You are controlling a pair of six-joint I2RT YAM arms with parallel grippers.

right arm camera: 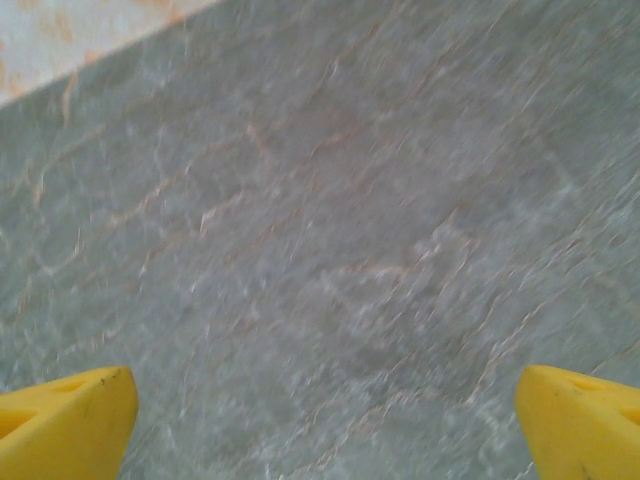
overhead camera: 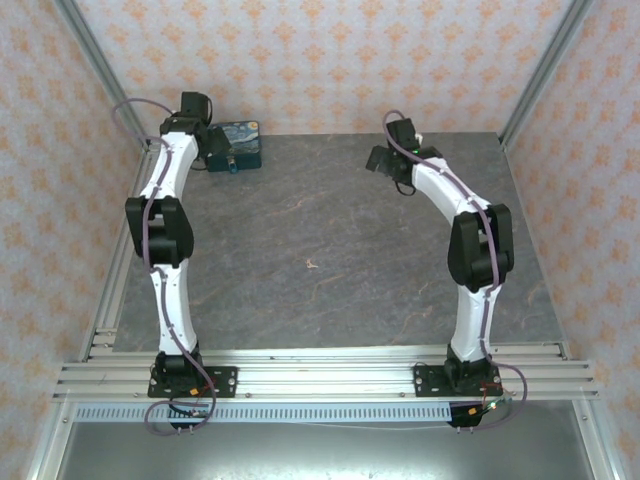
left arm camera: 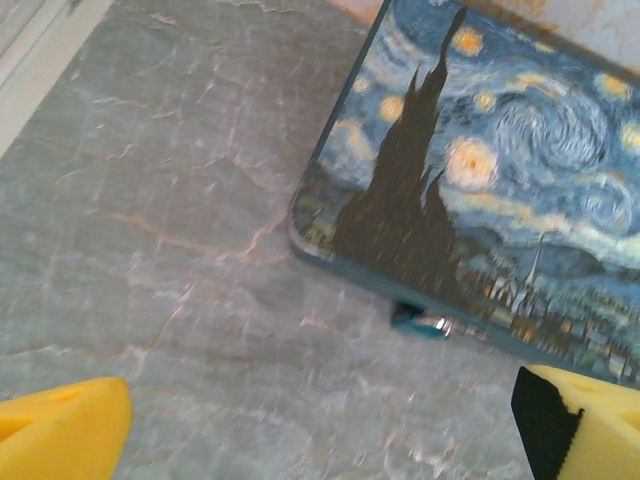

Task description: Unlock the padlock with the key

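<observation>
Item one: grey, marble-veined table top [overhead camera: 330,250], walled on three sides by peach patterned panels [overhead camera: 330,50].

Item two: dark-blue rectangular tin box with a swirling starry-night painting on its lid [overhead camera: 238,146]. It lies flat at the far left of the table, close to the back wall.

Item three: tiny teal-blue padlock with a glint of metal [left arm camera: 420,320]. It hangs from the latch on the tin's front side.

Item four: left gripper [left arm camera: 320,440], with yellow foam fingers [left arm camera: 60,430]. Its jaws are spread wide with nothing between them. It hangs over the table just short of the tin and padlock.

Item five: right gripper [right arm camera: 320,425], also yellow-fingered. Its jaws are equally wide and grip nothing. It sits above bare table at the far right, well apart from the tin.
</observation>
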